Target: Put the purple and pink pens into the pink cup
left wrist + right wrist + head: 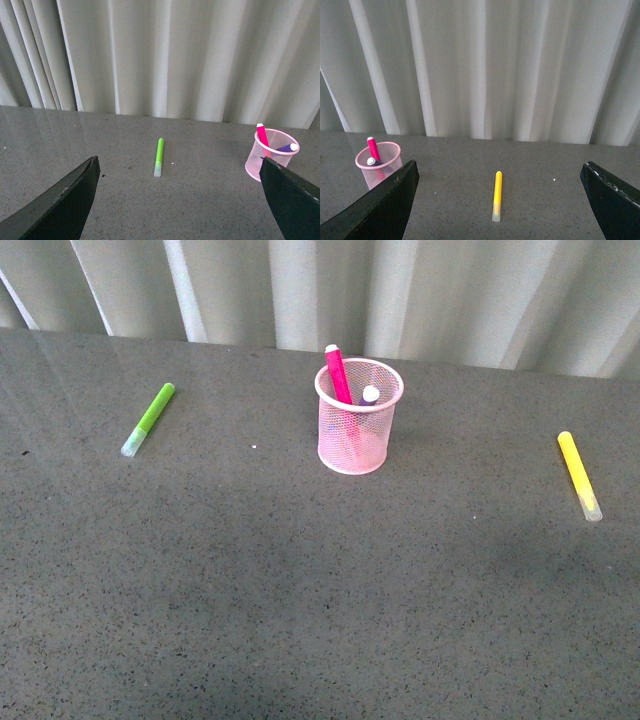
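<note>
Left claw (177, 200): released; both dark fingers stand wide apart at the edges of the left wrist view, nothing between them.
Right claw (497, 200): released; fingers spread wide in the right wrist view, nothing held.
Ahead of left claw: a green marker (159, 157) lies flat on the grey table (200, 200), clear of both fingers.
Ahead of right claw: a yellow marker (497, 195) lies flat, clear of both fingers.
Pink cup (358, 416): upright, beyond and inward of each claw, between the two stray markers and well apart from both.
Pink pen (337, 373): inside the cup, leaning on the rim, its upper end above the rim.
Purple pen (370, 394): inside the cup, pale cap end just reaching the rim; the body shows faintly through the mesh.
Step in hand: judged complete; both named pens sit in the cup.
Next move: no grasp appears needed; leave the green and yellow markers alone and keep both arms clear of the cup to avoid tipping it.
</note>
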